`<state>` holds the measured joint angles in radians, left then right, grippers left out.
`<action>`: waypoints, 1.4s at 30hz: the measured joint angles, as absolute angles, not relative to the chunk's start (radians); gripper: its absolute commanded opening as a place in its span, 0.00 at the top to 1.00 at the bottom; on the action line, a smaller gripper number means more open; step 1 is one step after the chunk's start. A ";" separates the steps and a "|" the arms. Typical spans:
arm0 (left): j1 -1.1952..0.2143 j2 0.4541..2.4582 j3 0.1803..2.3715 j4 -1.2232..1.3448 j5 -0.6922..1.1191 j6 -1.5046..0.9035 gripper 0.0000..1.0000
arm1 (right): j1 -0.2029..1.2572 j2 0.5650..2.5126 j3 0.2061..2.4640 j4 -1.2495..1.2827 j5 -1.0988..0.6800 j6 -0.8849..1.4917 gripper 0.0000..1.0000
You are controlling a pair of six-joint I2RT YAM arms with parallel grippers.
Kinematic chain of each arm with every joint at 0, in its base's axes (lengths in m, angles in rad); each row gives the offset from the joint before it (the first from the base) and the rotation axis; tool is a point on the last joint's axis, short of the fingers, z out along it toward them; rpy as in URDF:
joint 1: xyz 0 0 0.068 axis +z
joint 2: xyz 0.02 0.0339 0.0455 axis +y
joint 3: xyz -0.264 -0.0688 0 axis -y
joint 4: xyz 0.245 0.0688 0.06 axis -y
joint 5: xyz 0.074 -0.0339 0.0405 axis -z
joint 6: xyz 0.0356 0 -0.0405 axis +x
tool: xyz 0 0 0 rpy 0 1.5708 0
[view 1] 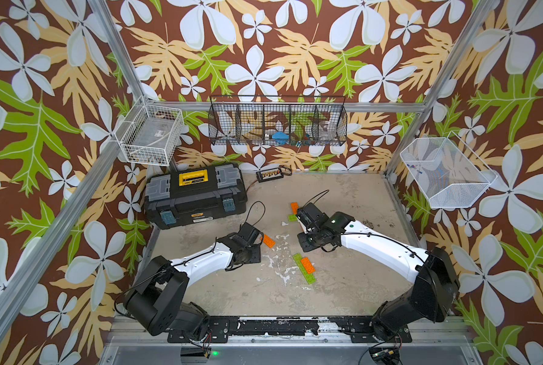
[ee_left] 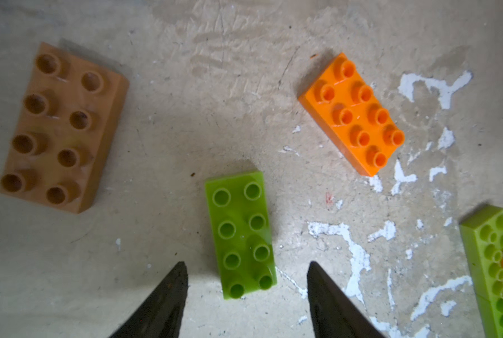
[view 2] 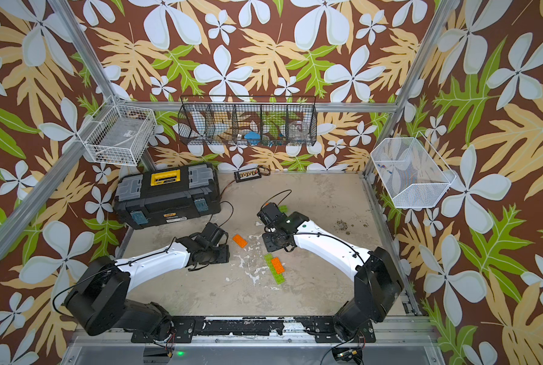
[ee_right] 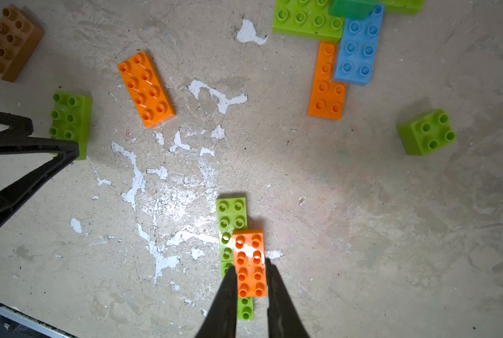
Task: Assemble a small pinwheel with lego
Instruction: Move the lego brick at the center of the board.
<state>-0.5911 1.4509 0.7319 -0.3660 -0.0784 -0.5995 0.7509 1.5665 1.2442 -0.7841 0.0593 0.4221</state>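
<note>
light: bright, even | shadows: soft | glare: floor patches | blur: perhaps slight at wrist-view edges

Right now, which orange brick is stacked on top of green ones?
The orange brick well below the right tool's fingers; it sits on a lime green strip. The loose orange brick lies flat on the table.

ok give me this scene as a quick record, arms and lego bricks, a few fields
left gripper: open, jaws either side of a loose lime green 2x4 plastic brick
right gripper: narrow, well above an orange 2x4 brick atop long lime green row
loose: orange 2x4 brick, brown 2x4 brick
cluster: blue 2x4 brick over lime and orange
</note>
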 measured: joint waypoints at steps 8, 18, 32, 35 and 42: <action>-0.627 1.526 0.772 -0.388 -0.089 -0.570 0.53 | 0.746 1.547 1.230 -0.787 0.075 0.422 0.80; -0.765 1.593 0.828 -0.392 -0.102 -0.517 0.68 | 0.678 1.465 1.196 -0.786 0.109 0.446 0.80; -1.025 1.666 0.871 -0.337 -0.152 -0.478 0.44 | 0.550 1.338 1.106 -0.770 0.105 0.464 0.78; -1.025 1.648 0.863 -0.379 -0.199 -0.500 0.44 | 0.550 1.330 1.099 -0.771 0.105 0.463 0.78; -1.024 1.593 0.838 -0.469 -0.212 -0.553 0.45 | 0.562 1.292 1.096 -0.752 0.088 0.460 0.78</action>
<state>-1.0237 1.5932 0.8379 -0.4694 -0.2123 -0.5529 0.5625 1.2922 1.0958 -0.7517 0.0879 0.4603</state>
